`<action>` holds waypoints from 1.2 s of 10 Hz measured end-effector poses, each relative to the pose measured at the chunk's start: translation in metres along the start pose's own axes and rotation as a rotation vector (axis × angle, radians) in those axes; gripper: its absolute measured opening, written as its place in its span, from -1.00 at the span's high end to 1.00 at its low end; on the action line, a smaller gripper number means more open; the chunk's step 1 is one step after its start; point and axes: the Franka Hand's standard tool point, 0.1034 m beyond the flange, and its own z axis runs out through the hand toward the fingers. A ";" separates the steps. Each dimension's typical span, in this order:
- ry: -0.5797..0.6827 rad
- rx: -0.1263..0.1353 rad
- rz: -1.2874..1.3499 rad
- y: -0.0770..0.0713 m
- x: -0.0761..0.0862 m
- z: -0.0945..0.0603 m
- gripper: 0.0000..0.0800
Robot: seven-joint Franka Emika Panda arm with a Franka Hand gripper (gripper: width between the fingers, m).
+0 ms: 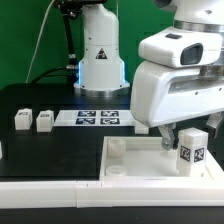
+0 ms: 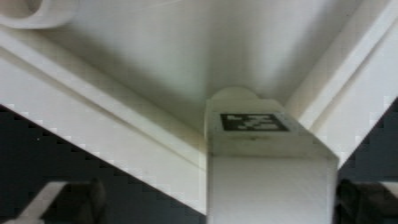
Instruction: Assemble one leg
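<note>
My gripper (image 1: pixel 192 140) is open around a leg (image 1: pixel 192 147), a small white post with a black-and-white marker tag on its side. It stands upright in the right part of the large flat white rimmed panel (image 1: pixel 135 165). In the wrist view the leg (image 2: pixel 254 150) runs between my dark fingers (image 2: pixel 71 205) toward the panel's inner face (image 2: pixel 196 50), near a corner where two rims meet. A round corner socket (image 2: pixel 39 12) shows at the frame's edge. Two more legs (image 1: pixel 22 120) (image 1: pixel 44 121) stand on the black table at the exterior view's left.
The marker board (image 1: pixel 96 118) lies flat on the table behind the panel. The robot's white base (image 1: pixel 100 55) stands at the back with cables beside it. The panel's raised rim (image 1: pixel 150 181) runs along the front.
</note>
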 end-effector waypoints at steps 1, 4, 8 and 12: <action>0.000 0.000 0.000 0.000 0.000 0.000 -0.60; -0.001 0.001 0.058 0.000 0.000 0.000 0.27; 0.000 0.009 0.537 -0.002 0.001 0.000 0.27; -0.011 0.020 1.003 -0.005 -0.001 -0.001 0.27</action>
